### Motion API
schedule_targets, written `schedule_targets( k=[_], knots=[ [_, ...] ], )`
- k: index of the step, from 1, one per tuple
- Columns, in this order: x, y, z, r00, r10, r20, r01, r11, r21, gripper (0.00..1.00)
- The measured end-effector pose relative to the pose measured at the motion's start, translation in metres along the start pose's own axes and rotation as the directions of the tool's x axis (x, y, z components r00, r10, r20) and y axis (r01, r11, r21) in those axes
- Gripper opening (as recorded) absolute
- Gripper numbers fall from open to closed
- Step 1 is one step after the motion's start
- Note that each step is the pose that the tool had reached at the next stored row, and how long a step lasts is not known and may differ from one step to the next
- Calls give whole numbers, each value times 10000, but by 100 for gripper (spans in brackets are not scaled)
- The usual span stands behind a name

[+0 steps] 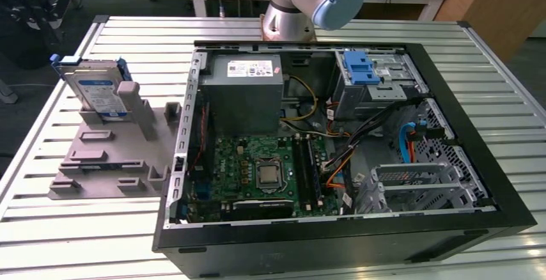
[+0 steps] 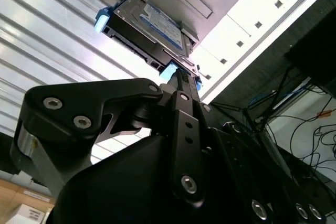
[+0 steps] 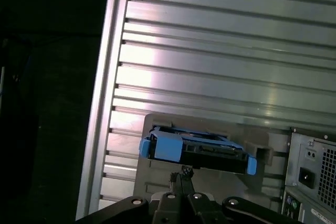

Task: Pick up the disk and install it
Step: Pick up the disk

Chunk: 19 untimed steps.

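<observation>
The disk (image 1: 92,91) is a silver drive with a white-and-blue label in a blue carrier. It stands on edge in a grey holder (image 1: 111,152) on the slatted table, at the exterior view's left of the computer case. Both wrist views look at the disk (image 3: 197,150) (image 2: 149,24) from a distance, with its blue end tabs showing. My gripper (image 3: 181,176) hangs apart from it, the fingertips pressed together and holding nothing. Its black linkage (image 2: 157,129) takes up the near part of the second wrist view.
The open black computer case (image 1: 477,165) lies flat on the table, with a grey power supply (image 1: 247,85), a green motherboard (image 1: 256,171), loose cables and a metal drive cage with a blue latch bracket (image 1: 362,69). The arm's base (image 1: 290,11) stands behind the case. The table edge (image 3: 100,103) drops off beside the holder.
</observation>
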<state>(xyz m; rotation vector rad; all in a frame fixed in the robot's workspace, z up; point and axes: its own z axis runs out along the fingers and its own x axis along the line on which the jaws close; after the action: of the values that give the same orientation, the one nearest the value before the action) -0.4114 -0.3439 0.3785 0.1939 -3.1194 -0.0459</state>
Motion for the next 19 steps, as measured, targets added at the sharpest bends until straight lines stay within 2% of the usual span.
schedule_targets(
  k=[19],
  knots=[
    [0, 1, 7, 9971, -761, -24, 761, 9971, 10, 11]
  ],
)
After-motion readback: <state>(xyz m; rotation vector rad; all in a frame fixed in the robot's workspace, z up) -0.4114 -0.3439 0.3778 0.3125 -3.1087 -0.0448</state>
